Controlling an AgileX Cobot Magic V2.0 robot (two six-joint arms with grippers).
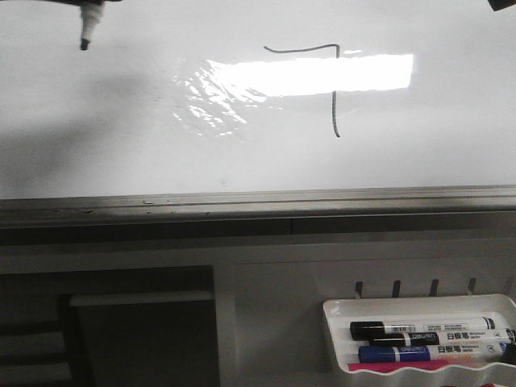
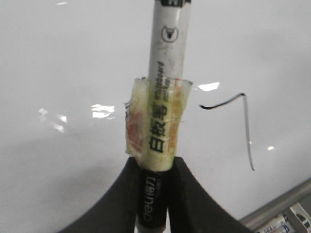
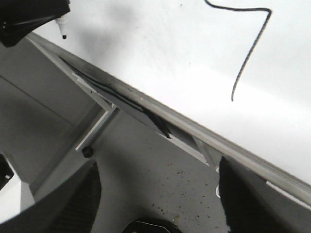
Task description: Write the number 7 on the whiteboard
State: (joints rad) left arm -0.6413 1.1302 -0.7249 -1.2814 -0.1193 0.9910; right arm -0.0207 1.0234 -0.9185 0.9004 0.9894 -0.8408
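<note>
Closest to the camera sits a small white tray point(image 1: 419, 305) at the near right, with a black-capped marker point(image 1: 427, 328), another dark one and a blue-capped marker point(image 1: 419, 352) lying in it, and something pink along its near edge. Farther back is the whiteboard point(image 1: 121, 145), big and shiny, with a grey rail point(image 1: 258, 201) along its near edge and a bright patch of light on it. On the whiteboard, a little right of the middle, is the number 7 point(image 1: 332, 81), drawn in thin black line: a wavy top stroke that joins a longer stroke coming down from its right end. Far to the left of it, the left gripper point(image 2: 153, 191) is pinching a white marker point(image 2: 165, 73) with yellowish tape wrapped around it. The marker's black tip points at the board, well apart from the 7; whether it touches the board I cannot tell. The right gripper point(image 3: 155, 194) has its fingers point(image 3: 73, 194) spread wide with nothing between them, well to the right of the 7.
</note>
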